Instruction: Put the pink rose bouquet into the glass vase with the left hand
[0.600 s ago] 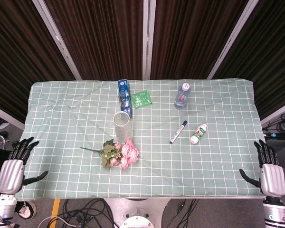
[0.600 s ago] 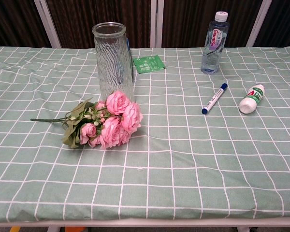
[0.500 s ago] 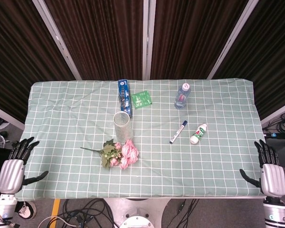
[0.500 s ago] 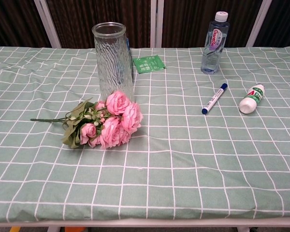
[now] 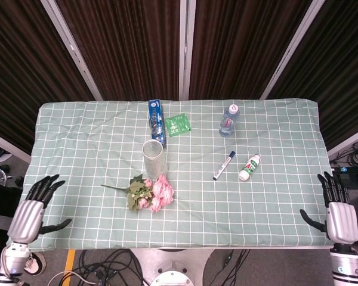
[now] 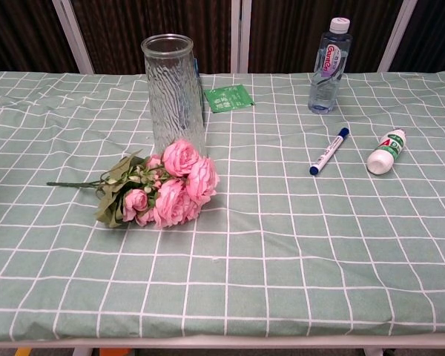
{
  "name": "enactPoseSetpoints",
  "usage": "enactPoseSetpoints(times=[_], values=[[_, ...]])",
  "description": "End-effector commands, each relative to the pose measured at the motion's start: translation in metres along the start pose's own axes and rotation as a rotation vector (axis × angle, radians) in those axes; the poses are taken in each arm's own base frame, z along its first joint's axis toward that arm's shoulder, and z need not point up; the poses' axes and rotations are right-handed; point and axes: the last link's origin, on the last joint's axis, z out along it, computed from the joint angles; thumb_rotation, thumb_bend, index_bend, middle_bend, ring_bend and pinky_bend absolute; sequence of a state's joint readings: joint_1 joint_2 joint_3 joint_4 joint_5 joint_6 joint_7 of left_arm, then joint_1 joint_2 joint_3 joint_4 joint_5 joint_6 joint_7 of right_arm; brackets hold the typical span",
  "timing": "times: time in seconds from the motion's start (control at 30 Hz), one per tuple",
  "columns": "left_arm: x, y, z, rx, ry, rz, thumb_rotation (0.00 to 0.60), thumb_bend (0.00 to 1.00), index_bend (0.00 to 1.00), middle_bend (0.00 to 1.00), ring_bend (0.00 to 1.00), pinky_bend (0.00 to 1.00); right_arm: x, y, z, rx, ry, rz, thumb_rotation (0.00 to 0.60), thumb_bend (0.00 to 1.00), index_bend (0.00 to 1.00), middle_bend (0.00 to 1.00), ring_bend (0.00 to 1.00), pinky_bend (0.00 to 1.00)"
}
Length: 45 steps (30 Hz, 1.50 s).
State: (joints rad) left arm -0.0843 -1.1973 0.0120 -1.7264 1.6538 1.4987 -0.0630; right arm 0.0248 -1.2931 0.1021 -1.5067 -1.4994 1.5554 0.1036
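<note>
Since the earlier frame, only the left hand (image 5: 34, 210) has shifted, edging inward toward the bench's (image 5: 274, 208) near left corner; it hangs released, fingers spread, holding nothing. At the near right corner the right hand (image 5: 339, 215) is likewise released, fingers apart, just off the cloth edge. Neither hand shows in the chest view.

On the green checked cloth the pink rose bouquet (image 6: 167, 189) lies on its side, blooms toward three o'clock, stem toward nine o'clock. Just at its twelve o'clock stands the glass vase (image 6: 173, 93), upright, with the topmost rose right against its base. Well apart at three o'clock lie a blue marker (image 6: 329, 151) and a white tube (image 6: 386, 151). A water bottle (image 6: 328, 66) stands at about one o'clock, with a green packet (image 6: 228, 97) and a blue box (image 5: 156, 121) behind the vase.
</note>
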Motion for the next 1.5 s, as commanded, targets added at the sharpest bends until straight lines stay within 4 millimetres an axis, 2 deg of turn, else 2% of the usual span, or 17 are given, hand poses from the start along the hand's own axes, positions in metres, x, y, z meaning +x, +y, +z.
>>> enactPoseSetpoints(times=[0.03, 0.2, 0.37, 0.57, 0.83, 1.07, 1.5], values=[[-0.007, 0.018, 0.011, -0.056, -0.049, 0.004, 0.600, 0.01, 0.14, 0.05, 0.00, 0.08, 0.007, -0.005, 0.006, -0.008, 0.008, 0.007, 0.600, 0.10, 0.00, 0.00, 0.00, 0.00], [-0.016, 0.052, 0.031, -0.148, -0.115, -0.029, 0.600, 0.01, 0.13, 0.04, 0.00, 0.07, 0.014, -0.011, 0.015, -0.012, -0.012, 0.004, 0.600, 0.10, 0.00, 0.00, 0.00, 0.00], [-0.034, 0.084, 0.052, -0.227, -0.219, -0.088, 0.600, 0.00, 0.12, 0.04, 0.00, 0.07, 0.020, -0.015, 0.026, -0.013, -0.007, 0.017, 0.600, 0.10, 0.00, 0.00, 0.00, 0.00], [-0.060, 0.110, 0.077, -0.286, -0.333, -0.108, 0.600, 0.00, 0.11, 0.03, 0.00, 0.07, 0.022, -0.020, 0.028, 0.005, 0.002, 0.032, 0.600, 0.10, 0.00, 0.00, 0.00, 0.00], [-0.094, 0.128, 0.111, -0.262, -0.416, -0.155, 0.600, 0.00, 0.11, 0.02, 0.00, 0.07, 0.025, -0.019, 0.026, 0.008, 0.007, 0.027, 0.600, 0.10, 0.00, 0.00, 0.00, 0.00], [-0.113, 0.136, 0.134, -0.216, -0.492, -0.149, 0.600, 0.00, 0.09, 0.00, 0.00, 0.07, 0.021, -0.018, 0.023, 0.007, -0.003, 0.030, 0.600, 0.10, 0.00, 0.00, 0.00, 0.00], [-0.129, 0.138, 0.152, -0.170, -0.538, -0.111, 0.600, 0.00, 0.09, 0.00, 0.00, 0.07, 0.014, -0.013, 0.021, 0.000, -0.018, 0.037, 0.600, 0.10, 0.00, 0.00, 0.00, 0.00]])
